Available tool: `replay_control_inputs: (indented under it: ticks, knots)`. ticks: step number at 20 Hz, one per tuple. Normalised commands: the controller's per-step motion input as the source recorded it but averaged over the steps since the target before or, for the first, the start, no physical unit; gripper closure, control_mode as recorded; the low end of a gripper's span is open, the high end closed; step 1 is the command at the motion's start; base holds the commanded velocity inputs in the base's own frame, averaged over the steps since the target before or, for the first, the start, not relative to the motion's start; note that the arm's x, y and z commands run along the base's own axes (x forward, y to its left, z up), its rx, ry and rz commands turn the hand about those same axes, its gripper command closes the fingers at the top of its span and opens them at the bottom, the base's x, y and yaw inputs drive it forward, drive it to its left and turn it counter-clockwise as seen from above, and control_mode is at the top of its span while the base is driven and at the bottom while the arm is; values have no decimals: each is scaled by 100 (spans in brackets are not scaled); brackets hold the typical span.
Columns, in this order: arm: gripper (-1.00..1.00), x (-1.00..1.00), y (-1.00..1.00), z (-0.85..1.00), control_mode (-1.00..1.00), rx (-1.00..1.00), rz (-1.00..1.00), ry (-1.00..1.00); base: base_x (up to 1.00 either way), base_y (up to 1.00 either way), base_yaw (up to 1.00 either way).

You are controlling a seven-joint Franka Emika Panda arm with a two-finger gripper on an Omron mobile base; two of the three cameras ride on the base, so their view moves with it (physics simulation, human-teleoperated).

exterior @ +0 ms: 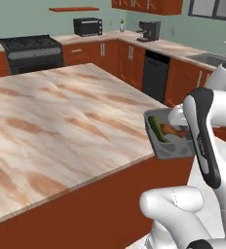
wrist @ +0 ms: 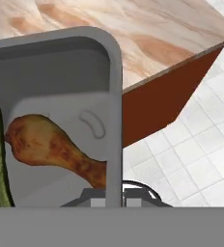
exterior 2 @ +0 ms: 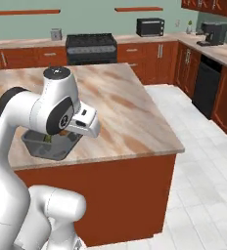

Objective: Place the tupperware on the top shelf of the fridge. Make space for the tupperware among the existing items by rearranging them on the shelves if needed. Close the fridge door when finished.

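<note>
Brown kitchen cupboards stood behind the big marble-topped island (exterior: 61, 126), and my gripper (wrist: 115, 195) was clamped on the side wall of the grey tupperware (wrist: 61, 62), held up in the air past the island's edge. I thought the chicken leg (wrist: 56, 152) and the green pickle (exterior: 158, 128) could slide out if the box tipped, because I only pinched one thin wall.

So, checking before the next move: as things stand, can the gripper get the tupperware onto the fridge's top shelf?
Probably not yet. The gripper seems closed on the tupperware wall, lifted beside the island counter; only stove-side cabinets lie ahead, so the base likely must drive first.
</note>
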Motion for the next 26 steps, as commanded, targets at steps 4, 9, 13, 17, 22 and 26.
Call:
replay_control_inputs:
  ticks: [4,9,13,17,22,26]
  knots:
    - [100,0,0,0,100,0,0,0,-33,100,64]
    - [100,0,0,0,100,0,0,0,-10,88,82]
    - [100,0,0,0,100,0,0,0,-2,52,94]
    - [100,0,0,0,100,0,0,0,0,45,93]
    - [100,0,0,0,100,0,0,0,6,52,84]
    - [100,0,0,0,100,0,0,0,38,62,72]
